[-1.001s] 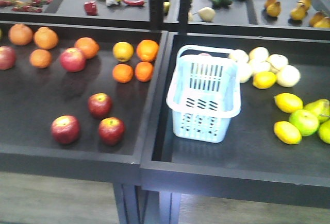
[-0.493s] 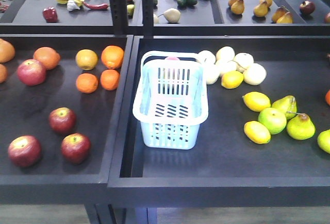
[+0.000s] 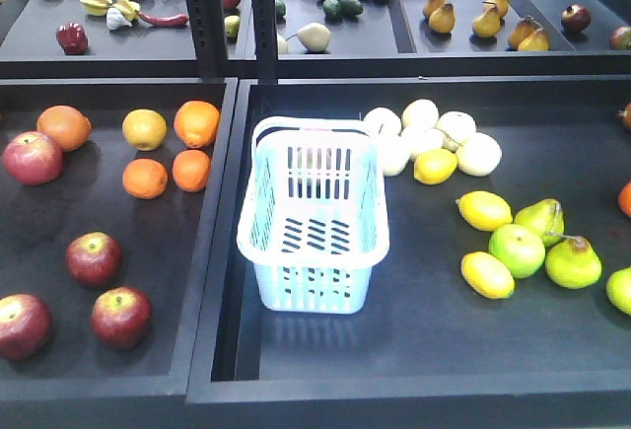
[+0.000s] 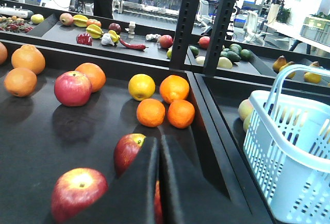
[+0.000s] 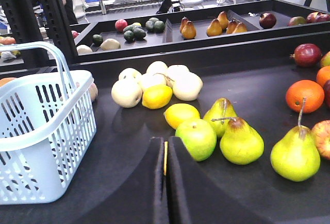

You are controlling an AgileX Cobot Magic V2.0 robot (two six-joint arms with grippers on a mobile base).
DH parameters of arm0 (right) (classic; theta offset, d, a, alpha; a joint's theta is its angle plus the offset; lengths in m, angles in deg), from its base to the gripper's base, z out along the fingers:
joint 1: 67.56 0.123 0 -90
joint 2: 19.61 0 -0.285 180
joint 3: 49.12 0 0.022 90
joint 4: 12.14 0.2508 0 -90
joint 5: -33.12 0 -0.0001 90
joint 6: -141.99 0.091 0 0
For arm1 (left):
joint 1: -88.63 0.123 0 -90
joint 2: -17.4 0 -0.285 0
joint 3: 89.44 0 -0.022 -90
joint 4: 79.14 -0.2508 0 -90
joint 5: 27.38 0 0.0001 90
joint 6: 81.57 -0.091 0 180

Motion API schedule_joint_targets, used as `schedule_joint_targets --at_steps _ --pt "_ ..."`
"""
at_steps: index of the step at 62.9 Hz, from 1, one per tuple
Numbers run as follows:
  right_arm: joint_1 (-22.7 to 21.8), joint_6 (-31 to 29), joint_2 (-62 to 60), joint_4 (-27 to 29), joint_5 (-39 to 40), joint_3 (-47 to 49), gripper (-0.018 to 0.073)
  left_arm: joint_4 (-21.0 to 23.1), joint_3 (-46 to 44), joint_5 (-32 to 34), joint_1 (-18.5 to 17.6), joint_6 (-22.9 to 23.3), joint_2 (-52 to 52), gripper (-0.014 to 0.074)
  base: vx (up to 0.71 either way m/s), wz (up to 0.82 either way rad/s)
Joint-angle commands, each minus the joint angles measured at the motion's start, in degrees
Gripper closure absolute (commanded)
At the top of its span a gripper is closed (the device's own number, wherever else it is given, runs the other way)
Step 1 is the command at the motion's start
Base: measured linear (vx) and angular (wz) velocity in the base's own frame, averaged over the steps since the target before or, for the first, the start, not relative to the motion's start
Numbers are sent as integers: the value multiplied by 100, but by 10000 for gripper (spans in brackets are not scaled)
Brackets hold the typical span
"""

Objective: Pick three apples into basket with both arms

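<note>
apples: dark red, yellowish patches near stems
basket: pale blue-white, rows of dark slots
oranges: bright orange
lemons: yellow
green apple: bright lime
pears: yellow-green, brownish tops
trays: matte black

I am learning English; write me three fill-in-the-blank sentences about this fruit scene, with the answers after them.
The apples on the left share their tray with the ___.
The basket contains ___ fruit.
The fruits closest to the left gripper are ___.
Answers: oranges; no; apples.
</note>
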Motion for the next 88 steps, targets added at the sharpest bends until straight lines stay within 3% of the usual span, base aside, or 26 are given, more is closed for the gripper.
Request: schedule_joint_targets --at_steps 1,88 --pt "7 -37 -70 -58 436 -71 564 31 -145 462 -35 -13 -73 603 10 1" --pt "7 -37 -70 -58 433 -71 564 31 -145 462 -35 -13 -73 603 7 2"
